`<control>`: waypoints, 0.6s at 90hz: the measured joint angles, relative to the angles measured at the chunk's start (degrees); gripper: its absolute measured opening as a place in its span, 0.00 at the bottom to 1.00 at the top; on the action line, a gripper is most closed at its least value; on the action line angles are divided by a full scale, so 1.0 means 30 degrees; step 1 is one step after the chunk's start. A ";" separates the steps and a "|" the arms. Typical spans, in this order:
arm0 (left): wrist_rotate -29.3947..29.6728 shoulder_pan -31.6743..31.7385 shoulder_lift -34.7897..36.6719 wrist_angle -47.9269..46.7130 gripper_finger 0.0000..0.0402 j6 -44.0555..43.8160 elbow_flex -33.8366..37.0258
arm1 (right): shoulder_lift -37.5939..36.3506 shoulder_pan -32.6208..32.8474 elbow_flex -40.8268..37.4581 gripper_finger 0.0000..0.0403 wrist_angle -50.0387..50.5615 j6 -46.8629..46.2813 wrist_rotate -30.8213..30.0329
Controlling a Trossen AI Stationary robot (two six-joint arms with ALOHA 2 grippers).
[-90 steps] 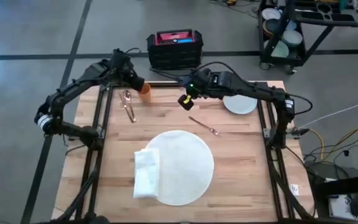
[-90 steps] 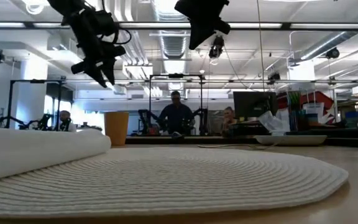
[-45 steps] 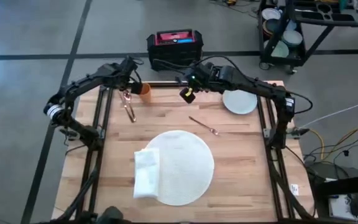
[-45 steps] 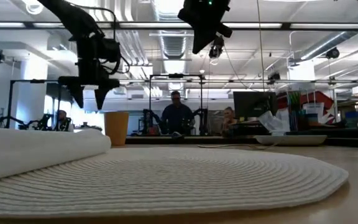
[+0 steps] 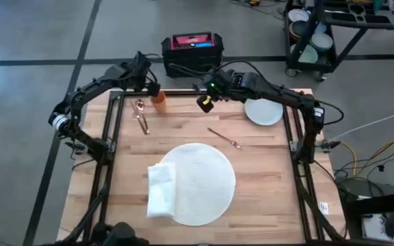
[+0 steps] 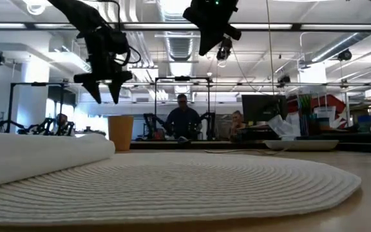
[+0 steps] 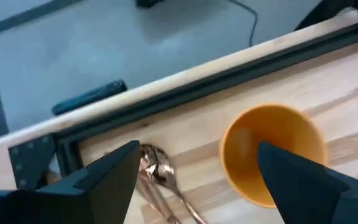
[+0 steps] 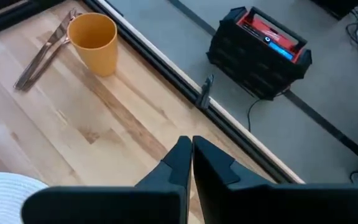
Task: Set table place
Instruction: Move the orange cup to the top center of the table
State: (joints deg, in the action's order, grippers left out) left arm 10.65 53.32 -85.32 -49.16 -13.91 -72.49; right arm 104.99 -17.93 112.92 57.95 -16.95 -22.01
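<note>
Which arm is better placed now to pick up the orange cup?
Probably the left. The left gripper hangs open right above the orange cup. The right gripper is shut and farther away, over bare table.

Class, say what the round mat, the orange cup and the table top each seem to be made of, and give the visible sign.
Round mat: seemingly woven cord or fibre, matte white; concentric ribs show. Orange cup: probably plastic, smooth, evenly coloured, matte. Table top: light wood, butcher-block; joined strips and grain show.
</note>
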 joint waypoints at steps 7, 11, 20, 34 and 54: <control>-0.0979 0.0020 -0.0109 -0.0001 0.76 0.0262 0.0298 | 0.0000 -0.0014 0.0000 0.00 0.0007 0.0000 -0.0011; -0.1562 0.0015 -0.0266 -0.0007 0.76 0.0318 0.0616 | 0.0000 -0.0029 0.0000 0.00 0.0000 0.0000 -0.0010; -0.1947 -0.0102 -0.0803 -0.0127 0.76 0.0357 0.0970 | 0.0000 -0.0033 0.0000 0.00 0.0007 0.0000 -0.0011; -0.1974 -0.0222 -0.1299 0.0780 0.76 0.0449 0.0753 | 0.0000 -0.0036 0.0000 0.00 0.0007 -0.0007 -0.0011; -0.2412 -0.0229 -0.2466 0.0341 0.76 0.0970 0.0693 | 0.0000 -0.0036 0.0000 0.00 0.0003 -0.0669 -0.0019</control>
State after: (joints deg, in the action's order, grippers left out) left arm 3.42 52.63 -92.72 -48.14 -11.00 -70.41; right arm 104.99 -18.04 112.92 57.96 -18.96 -22.06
